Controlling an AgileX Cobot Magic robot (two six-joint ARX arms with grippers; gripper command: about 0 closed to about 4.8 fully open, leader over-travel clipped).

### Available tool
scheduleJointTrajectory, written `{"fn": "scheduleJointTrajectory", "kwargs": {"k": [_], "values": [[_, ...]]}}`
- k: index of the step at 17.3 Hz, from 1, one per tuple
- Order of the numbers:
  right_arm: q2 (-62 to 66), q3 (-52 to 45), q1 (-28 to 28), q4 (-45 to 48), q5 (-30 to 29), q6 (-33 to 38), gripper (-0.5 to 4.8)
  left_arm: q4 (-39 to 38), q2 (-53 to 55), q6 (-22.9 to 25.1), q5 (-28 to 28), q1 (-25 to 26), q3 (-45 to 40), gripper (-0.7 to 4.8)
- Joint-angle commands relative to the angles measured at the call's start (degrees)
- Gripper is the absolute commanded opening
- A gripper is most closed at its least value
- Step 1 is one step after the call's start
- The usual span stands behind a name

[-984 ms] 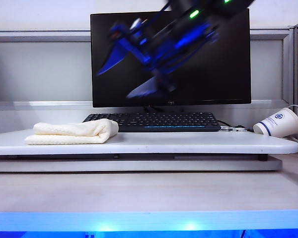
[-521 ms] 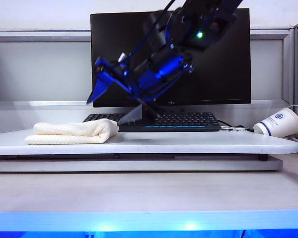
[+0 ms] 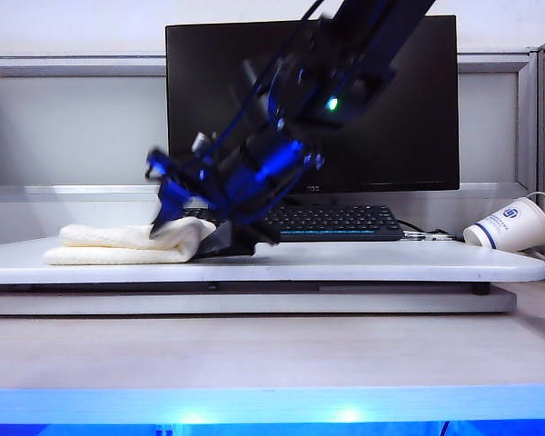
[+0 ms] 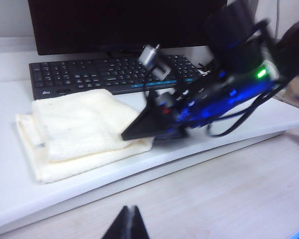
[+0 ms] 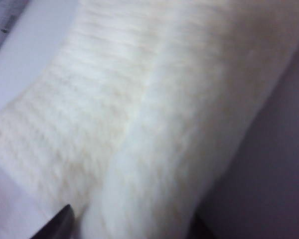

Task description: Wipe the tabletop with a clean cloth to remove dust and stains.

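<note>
The folded cream cloth [image 3: 132, 243] lies on the white tabletop [image 3: 363, 262] at about nine o'clock from the keyboard [image 3: 331, 221], near the board's left end in the exterior view, with its rounded folded end turned toward the middle. The right arm reaches down from about one o'clock in that view, across the dark monitor [image 3: 418, 136], and the right gripper [image 3: 200, 227] sits at the cloth's folded end: one dark finger [image 3: 168, 202] is over the top of the fold and the other lies low on the board just beside it. The jaws stand apart around that end, and the blur does not let me tell whether they press the fabric. The right wrist view is filled with the waffle weave of the cloth [image 5: 139, 114], with a dark fingertip [image 5: 57, 225] at its edge. In the left wrist view the cloth [image 4: 84, 130] lies in front of the keyboard [image 4: 109, 74], and the left gripper [image 4: 125, 225] hangs over the pale wood-grain desk [image 4: 224, 189], well apart from the cloth, its two dark tips drawn together. A paper cup [image 3: 507, 225] lies on its side at three o'clock from the keyboard, near the board's right end.
</note>
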Motion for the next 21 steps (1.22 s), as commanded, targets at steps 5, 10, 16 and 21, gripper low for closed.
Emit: {"fn": "scheduleJointTrajectory", "kwargs": {"k": [5,10,16,21], "values": [[6.16,6.75,0.09,-0.92,4.63,0.28,-0.06,0.68,0.02,-0.17,0.42,0.04,0.07,-0.06],[6.03,6.78,0.09,-8.79,11.02,2.05,-0.06,0.68,0.02,-0.17,0.39,0.04,0.04,-0.06],[5.38,6.12,0.04,-19.10,14.40,4.79,-0.06,0.68,0.02,-0.17,0.37,0.04,0.04,-0.06],[-3.61,-5.57,-2.05,-13.51,19.15,5.18,-0.06,0.68,0.02,-0.17,0.37,0.02,0.04,-0.06]]}}
